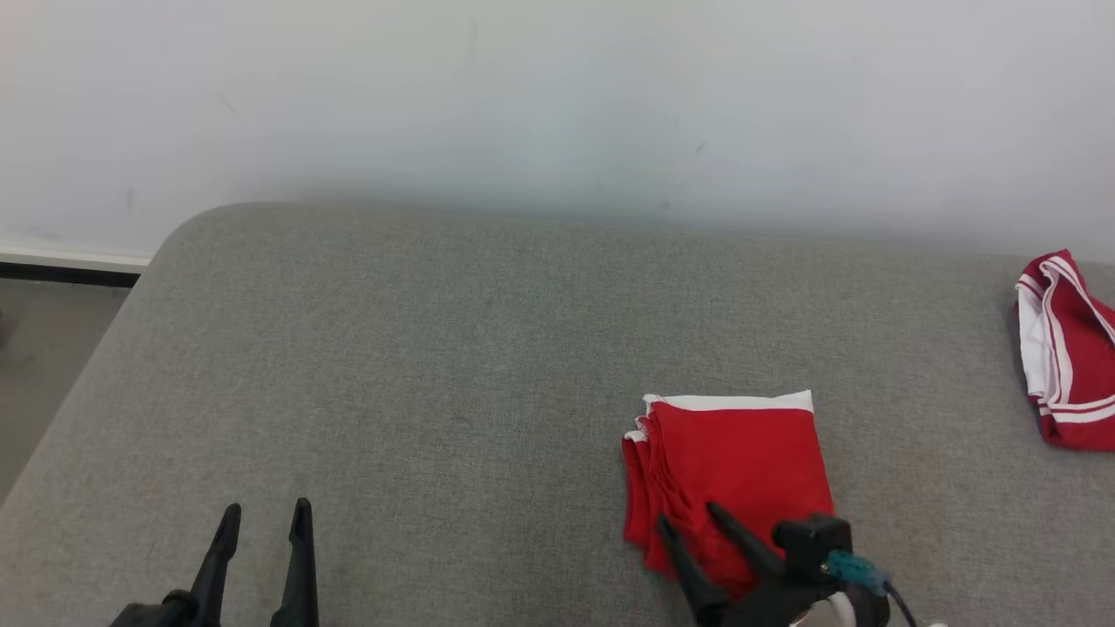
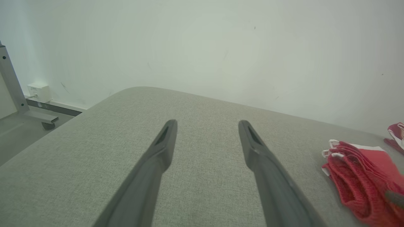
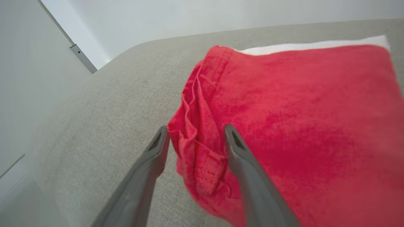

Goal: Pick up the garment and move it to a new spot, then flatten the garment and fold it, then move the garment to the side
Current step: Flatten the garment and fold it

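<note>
At the near edge of the garment (image 1: pixel 740 461) we have the right gripper (image 1: pixel 688 514) spread astride its folds, clamping nothing, the wide-open, empty left gripper (image 1: pixel 266 505) well apart.

i find the folded garment (image 1: pixel 727 470) lying flat on the bench (image 1: pixel 435 348), right of centre and toward the near edge. a second garment (image 1: pixel 1067 348) lies further right and further back, well apart from the first. my right end effector (image 1: pixel 689 514) is at the folded garment's near left corner, its fingers either side of the stacked edge. my left end effector (image 1: pixel 266 507) is over the bench's near left, well apart from both garments. a wall (image 1: pixel 557 104) stands behind the bench, and the floor (image 1: pixel 43 366) lies to its left.
</note>
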Robot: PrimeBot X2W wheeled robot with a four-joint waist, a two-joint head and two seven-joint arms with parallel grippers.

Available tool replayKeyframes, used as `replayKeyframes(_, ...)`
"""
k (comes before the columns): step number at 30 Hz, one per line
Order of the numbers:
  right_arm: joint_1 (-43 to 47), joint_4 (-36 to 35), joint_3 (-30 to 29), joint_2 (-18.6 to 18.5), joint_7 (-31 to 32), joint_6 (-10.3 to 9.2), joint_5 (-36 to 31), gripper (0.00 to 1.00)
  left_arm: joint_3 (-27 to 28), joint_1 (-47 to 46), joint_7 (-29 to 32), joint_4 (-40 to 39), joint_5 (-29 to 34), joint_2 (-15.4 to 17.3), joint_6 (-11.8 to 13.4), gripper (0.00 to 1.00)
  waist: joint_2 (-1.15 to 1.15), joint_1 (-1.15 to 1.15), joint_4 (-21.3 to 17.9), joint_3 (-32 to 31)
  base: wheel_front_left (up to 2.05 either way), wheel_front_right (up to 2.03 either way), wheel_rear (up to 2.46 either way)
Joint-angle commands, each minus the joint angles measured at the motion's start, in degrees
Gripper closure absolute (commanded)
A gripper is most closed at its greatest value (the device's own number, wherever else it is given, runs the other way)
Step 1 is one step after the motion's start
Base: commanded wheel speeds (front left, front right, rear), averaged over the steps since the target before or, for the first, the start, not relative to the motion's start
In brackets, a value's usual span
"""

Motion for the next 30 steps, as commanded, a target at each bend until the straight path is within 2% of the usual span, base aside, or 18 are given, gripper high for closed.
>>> replayKeyframes(1,-0.7,-0.6,-0.7,-0.9,-0.7,-0.16,-0.2,0.00,0.4,0.0,-0.1,0.0,-0.1,-0.2,0.1,0.00,0.00,0.00,-0.5,-0.2,0.00,0.00,0.00)
replayKeyframes(5,-0.4,-3.9,-4.7,-3.6,-1.6,-0.16,0.3,0.00,0.8,0.5,-0.1,-0.3,0.2,-0.2,0.1,0.00,0.00,0.00,-1.1,-0.6,0.00,0.00,0.00)
replayKeyframes(12,3.3,-7.5,-15.8,-6.5,-1.8,-0.16,-2.0,0.00,0.1,-0.2,-0.1,-0.7,0.6,-0.2,0.1,0.00,0.00,0.00,-0.7,-0.3,0.00,0.00,0.00)
replayKeyframes(13,4.0,-7.1,-17.2,-6.4,-1.8,-0.16,-2.6,0.56,-0.1,-0.4,-0.1,-0.8,0.8,-0.1,0.1,0.00,0.00,0.00,-0.5,-0.2,0.00,0.00,0.00)
replayKeyframes(14,4.3,-6.9,-18.5,-6.2,-1.8,-0.16,-3.3,1.00,-0.3,-0.5,-0.1,-0.8,0.9,0.0,0.1,0.00,0.00,0.00,-0.2,-0.1,0.00,0.00,0.00)
replayKeyframes(21,5.8,-4.5,-23.1,-2.0,-1.8,-0.16,-10.3,1.00,-1.2,-1.2,-0.1,-0.6,0.8,0.8,0.1,0.00,0.00,0.00,1.9,1.0,0.00,0.00,0.00)
replayKeyframes(27,5.2,-0.2,-22.9,2.1,-1.8,-0.16,-13.3,1.00,-1.6,-1.4,-0.1,-0.2,0.6,1.2,0.1,0.00,0.00,0.00,3.5,1.3,0.00,0.00,0.00)
replayKeyframes(30,4.0,1.4,-19.8,3.4,-1.8,-0.16,-13.7,1.00,-1.8,-1.5,-0.1,-0.1,0.5,1.1,0.1,0.00,0.00,0.00,4.1,1.5,0.00,0.00,0.00)
